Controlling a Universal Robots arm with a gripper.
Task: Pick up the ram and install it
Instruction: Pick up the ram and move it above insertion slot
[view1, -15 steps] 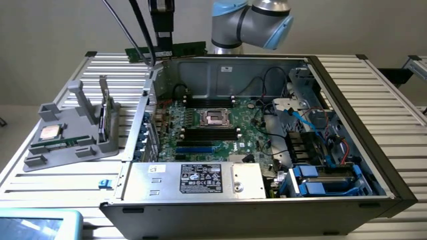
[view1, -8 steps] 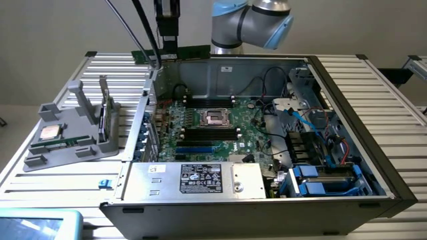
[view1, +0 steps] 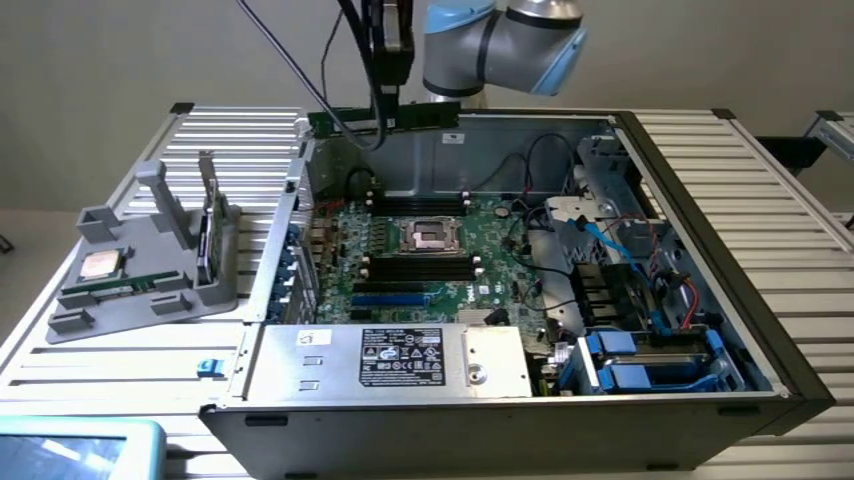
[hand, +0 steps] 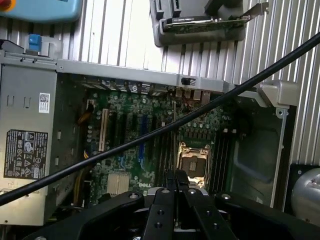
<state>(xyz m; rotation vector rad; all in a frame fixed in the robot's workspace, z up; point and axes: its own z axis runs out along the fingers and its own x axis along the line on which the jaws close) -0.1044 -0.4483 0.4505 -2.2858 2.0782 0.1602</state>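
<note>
The ram, a thin green stick, hangs level above the back edge of the open computer case. My gripper comes down from the top and is shut on the stick's middle. In the wrist view the black fingers are pressed together on a thin edge-on strip, high over the motherboard. Below lie the silver processor socket and the black memory slots on either side of it.
A grey holder at the exterior view's left carries a processor chip and an upright card. The power supply fills the case's front. Blue drive bays and cables crowd its right. A black cable crosses the wrist view.
</note>
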